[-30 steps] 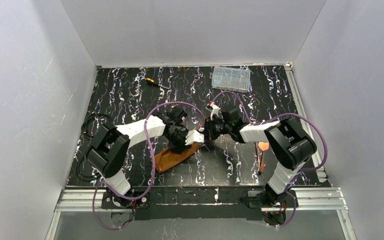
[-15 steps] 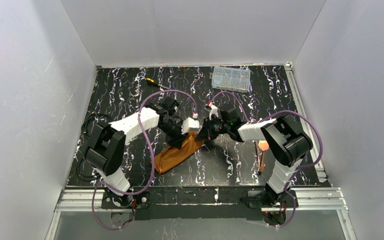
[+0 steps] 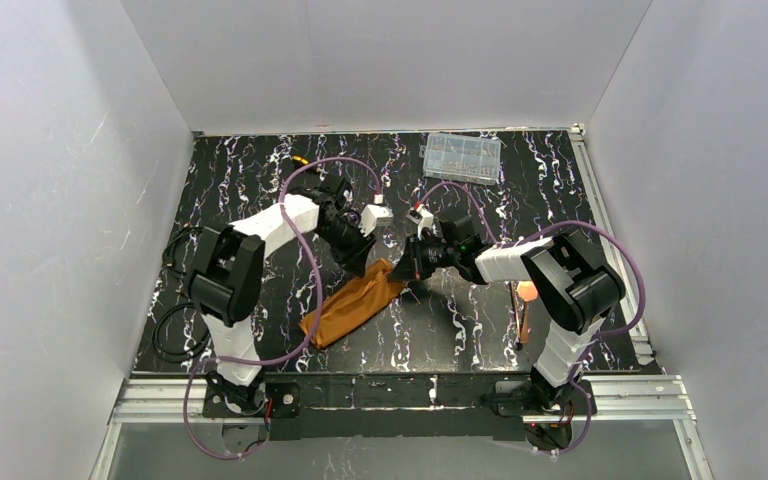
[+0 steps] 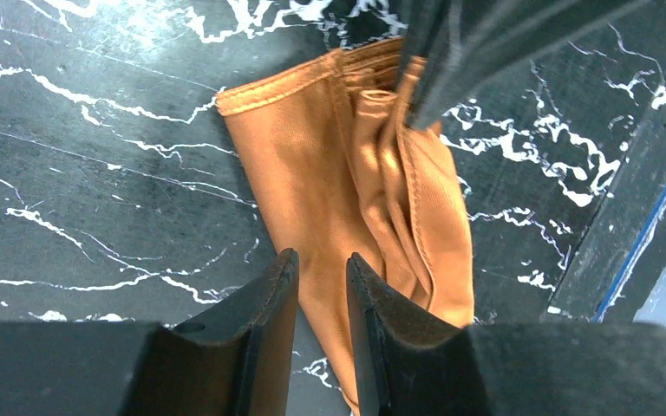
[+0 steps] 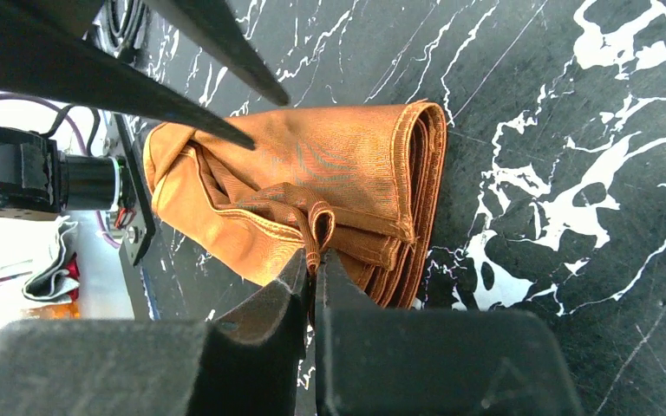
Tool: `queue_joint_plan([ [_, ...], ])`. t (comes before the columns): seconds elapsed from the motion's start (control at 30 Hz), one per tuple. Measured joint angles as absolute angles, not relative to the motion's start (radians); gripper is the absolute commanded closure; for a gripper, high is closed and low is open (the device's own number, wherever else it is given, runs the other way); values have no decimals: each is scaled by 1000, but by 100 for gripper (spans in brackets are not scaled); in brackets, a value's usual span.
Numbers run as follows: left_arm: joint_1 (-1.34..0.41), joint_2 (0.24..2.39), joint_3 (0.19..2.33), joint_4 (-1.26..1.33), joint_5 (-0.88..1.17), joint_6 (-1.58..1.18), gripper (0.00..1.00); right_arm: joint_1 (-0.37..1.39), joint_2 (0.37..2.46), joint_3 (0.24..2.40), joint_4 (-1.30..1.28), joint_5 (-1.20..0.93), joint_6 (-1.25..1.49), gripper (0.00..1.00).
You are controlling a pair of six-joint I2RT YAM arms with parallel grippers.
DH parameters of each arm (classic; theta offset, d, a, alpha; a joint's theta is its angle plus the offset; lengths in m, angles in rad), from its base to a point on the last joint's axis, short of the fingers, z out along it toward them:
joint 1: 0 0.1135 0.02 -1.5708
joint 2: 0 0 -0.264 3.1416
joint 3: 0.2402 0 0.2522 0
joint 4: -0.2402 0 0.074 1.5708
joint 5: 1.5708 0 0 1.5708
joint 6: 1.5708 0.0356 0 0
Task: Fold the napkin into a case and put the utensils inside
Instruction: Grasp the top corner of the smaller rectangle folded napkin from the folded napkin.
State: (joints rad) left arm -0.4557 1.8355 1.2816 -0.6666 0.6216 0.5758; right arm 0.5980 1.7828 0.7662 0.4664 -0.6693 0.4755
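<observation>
While the napkin (image 3: 353,303) lies mid-table as a narrow folded bundle, the right gripper (image 5: 315,256), pinched shut on a loose hem loop, should lift only that layer, with the left gripper (image 4: 321,260) beyond, slightly parted and empty.

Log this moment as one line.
left fingers: apart, empty, clear of napkin | right fingers: pinching napkin fold | utensils: outside napkin

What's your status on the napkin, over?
Right gripper pinching a napkin fold. Left gripper slightly open, empty, clear of it. Utensils outside, beside right arm. Nothing in the way.
</observation>
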Motion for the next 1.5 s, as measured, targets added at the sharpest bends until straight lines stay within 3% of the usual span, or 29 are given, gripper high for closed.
queue_joint_plan([
  [0.37,-456,1962,1312,-640,568,493,76,602,1788,766,501,-673,500,92],
  [0.5,-457,1964,1313,-641,569,496,81,606,1803,766,513,-677,506,92],
  [1.5,-470,1966,1311,-694,615,595,82,631,1956,870,519,-680,537,92],
])
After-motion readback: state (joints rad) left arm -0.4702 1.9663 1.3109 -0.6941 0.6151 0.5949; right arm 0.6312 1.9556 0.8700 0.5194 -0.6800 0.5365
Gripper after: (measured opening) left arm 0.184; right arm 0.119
